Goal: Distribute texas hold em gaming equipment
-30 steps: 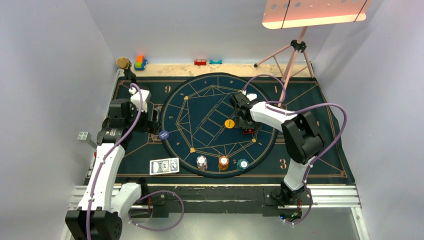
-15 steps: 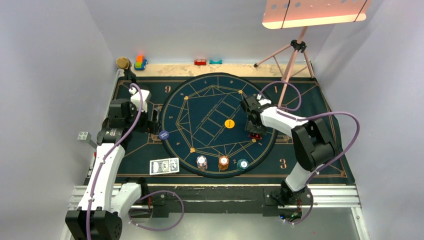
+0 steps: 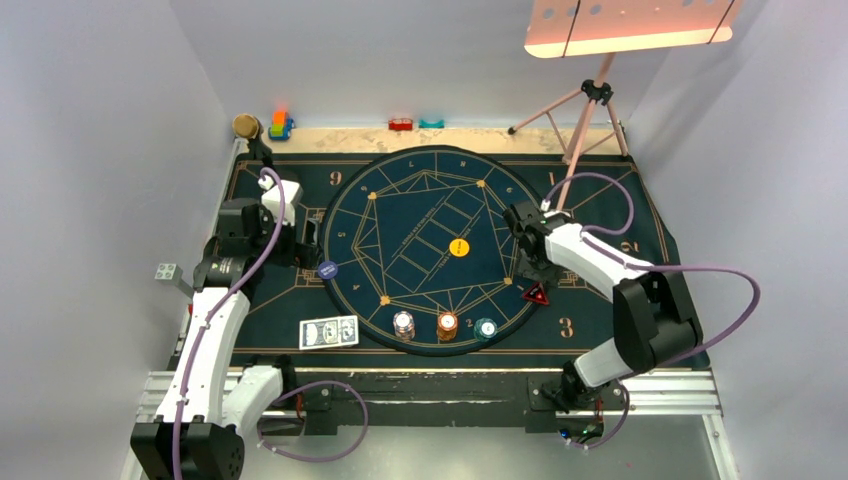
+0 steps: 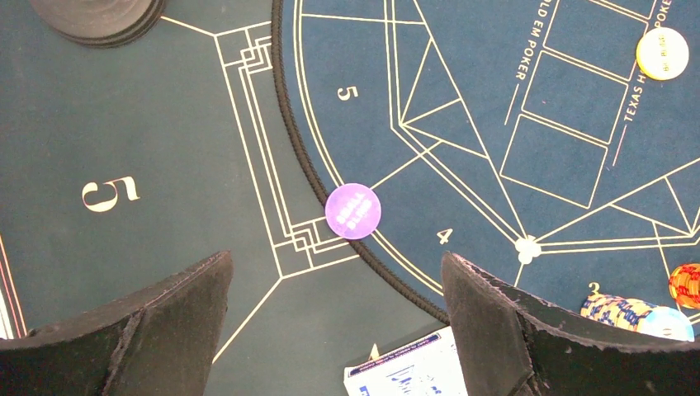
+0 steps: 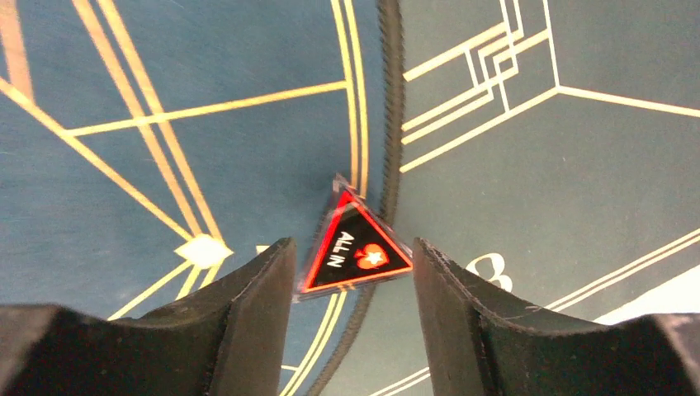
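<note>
The red-black triangular "ALL IN" marker (image 3: 536,294) lies flat on the rim of the round blue mat (image 3: 400,200) at the right, near number 3. In the right wrist view the marker (image 5: 353,246) sits between the fingertips of my open right gripper (image 5: 353,322), which also shows in the top view (image 3: 526,268). My left gripper (image 3: 308,243) is open and empty above the dark-blue disc (image 3: 327,268), which looks purple in the left wrist view (image 4: 353,211). The yellow disc (image 3: 459,247) lies mid-mat. A stack of play banknotes lies front left. White (image 3: 403,324), orange-brown (image 3: 447,324) and teal (image 3: 485,327) chip stacks stand in front.
A gold-headed microphone (image 3: 244,125) stands at the back left corner; its dark base (image 4: 99,16) shows in the left wrist view. Toy blocks (image 3: 280,124) (image 3: 401,124) (image 3: 431,123) line the back edge. A pink tripod (image 3: 590,110) with a lamp panel stands back right.
My right gripper has moved right and toward the front, carrying the triangular marker from inside the circle to its right rim, where it now lies. The left arm has not moved.
</note>
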### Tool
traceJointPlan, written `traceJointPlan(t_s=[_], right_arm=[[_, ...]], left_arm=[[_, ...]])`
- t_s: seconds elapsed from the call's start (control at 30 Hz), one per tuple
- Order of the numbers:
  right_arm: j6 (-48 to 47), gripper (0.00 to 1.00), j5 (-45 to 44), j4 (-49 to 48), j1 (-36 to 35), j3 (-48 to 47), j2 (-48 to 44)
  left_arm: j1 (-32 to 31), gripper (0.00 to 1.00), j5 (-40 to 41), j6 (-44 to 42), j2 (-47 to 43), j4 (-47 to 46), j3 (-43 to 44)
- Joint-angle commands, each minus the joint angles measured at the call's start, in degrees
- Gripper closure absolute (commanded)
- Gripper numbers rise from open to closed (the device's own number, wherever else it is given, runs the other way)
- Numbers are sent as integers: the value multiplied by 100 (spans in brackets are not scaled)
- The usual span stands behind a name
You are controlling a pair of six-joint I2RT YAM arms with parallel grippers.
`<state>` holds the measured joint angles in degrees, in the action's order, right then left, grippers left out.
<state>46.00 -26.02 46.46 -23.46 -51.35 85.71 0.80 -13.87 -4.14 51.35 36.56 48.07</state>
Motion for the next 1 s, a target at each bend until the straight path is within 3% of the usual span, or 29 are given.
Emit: traceJointPlan(t_s=[0.0, 0.27, 0.4, 0.97], right_arm=[[-255, 41, -130, 73, -126, -915, -4], [-1360, 36, 700, -1254, -1356, -1791, 885], [-1565, 37, 1132, -1661, -1398, -1731, 1182], [-1814, 47, 1285, -1925, -1368, -2263, 2469]], left_arm=[[52, 0, -135, -87, -59, -29, 89], [52, 0, -113, -104, -25, -46, 73], [52, 0, -104, -113, -49, -45, 62], [50, 0, -115, -157, -95, -56, 44]])
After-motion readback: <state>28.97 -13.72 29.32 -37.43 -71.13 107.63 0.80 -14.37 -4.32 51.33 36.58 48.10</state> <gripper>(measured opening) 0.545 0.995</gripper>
